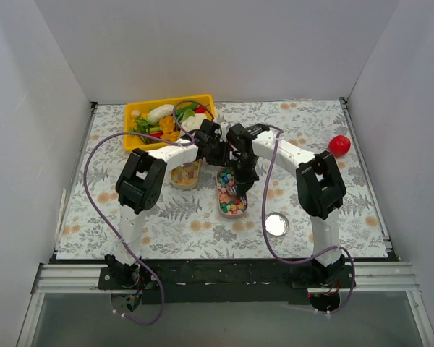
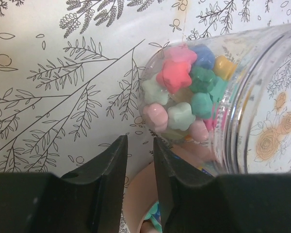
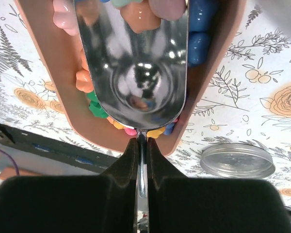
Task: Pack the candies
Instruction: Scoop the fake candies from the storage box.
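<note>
One scoop [image 3: 136, 73] sits clamped in the right pincer [image 3: 141, 143] among candies [image 3: 199, 24]; left pincer [image 2: 139, 145] state unclear.

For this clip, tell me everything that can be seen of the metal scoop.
The metal scoop has a shiny, mirror-like bowl and a thin flat handle. The right end effector is shut on that handle. The open bowl faces the wrist camera and sits over the tan oval tray. Its inside looks mostly bare, with a few candies at its far lip. More of them lie in the tray beside and under it.
</note>
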